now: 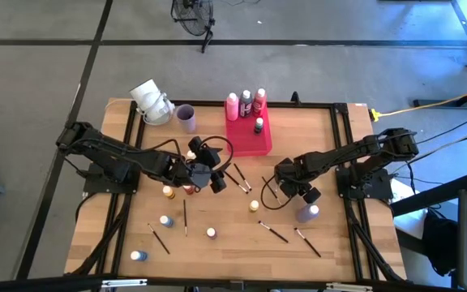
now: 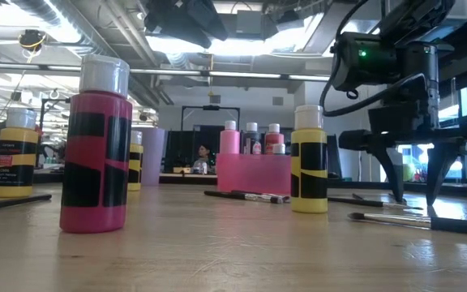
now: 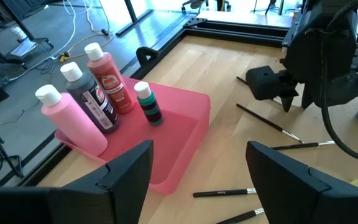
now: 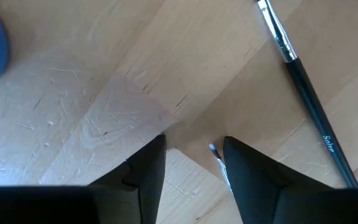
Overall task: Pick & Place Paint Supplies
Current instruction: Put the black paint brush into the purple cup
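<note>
A pink-red tray [image 1: 250, 139] at the table's far middle holds several paint bottles: pink [image 3: 67, 115], dark [image 3: 93, 94], red [image 3: 109, 76] and a small green one [image 3: 149, 104]. Loose bottles [image 1: 166, 221] and thin brushes [image 1: 185, 217] lie scattered on the wood. My left gripper [image 1: 216, 166] hangs open above the table, just near-left of the tray, with nothing between its fingers [image 3: 129, 174]. My right gripper [image 1: 276, 191] points straight down, open, right of the table's middle, its fingertips [image 2: 397, 195] close above the wood. A brush's pale tip [image 4: 214, 150] shows in the gap between them. Another brush [image 4: 303, 93] lies beside it.
A lilac cup [image 1: 186, 118] and a white object [image 1: 151, 101] stand at the far left. A purple bottle [image 1: 308, 213] sits just near-right of my right gripper. In the low view a pink bottle [image 2: 97, 154] and a yellow bottle [image 2: 309, 162] stand near the front edge.
</note>
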Robot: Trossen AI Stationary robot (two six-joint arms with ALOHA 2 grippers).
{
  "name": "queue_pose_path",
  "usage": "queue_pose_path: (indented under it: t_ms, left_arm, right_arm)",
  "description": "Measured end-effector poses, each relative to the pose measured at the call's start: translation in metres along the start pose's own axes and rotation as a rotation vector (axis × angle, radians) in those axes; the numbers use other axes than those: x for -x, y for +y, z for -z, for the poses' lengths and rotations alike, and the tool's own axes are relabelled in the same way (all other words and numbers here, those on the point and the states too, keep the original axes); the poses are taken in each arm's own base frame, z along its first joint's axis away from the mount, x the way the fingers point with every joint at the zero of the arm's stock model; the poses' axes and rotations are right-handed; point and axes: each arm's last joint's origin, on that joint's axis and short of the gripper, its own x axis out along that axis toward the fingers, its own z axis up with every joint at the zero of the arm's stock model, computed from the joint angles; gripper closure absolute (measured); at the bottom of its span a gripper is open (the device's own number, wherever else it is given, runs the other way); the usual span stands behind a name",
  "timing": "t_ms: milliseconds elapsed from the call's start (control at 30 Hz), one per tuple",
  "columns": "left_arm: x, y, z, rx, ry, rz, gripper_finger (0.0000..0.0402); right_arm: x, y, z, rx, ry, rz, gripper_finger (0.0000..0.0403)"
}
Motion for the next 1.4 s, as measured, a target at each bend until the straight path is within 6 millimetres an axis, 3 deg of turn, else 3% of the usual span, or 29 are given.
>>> queue_pose_path:
  t_ms: [233,1400]
  left_arm:
    - [0.0000,0.0000,0.0000,0.000,0.000,0.000,0.0148]
    - [0.0029,-0.0030,0.0010,0.009,-0.002,0.013,0.0148]
  right_arm:
    - [-0.0001,0.0001,0.0002,0.000,0.002,-0.001,0.0245]
    - [-0.0003,0.0039,0.0004,0.017,0.031,0.002,0.0392]
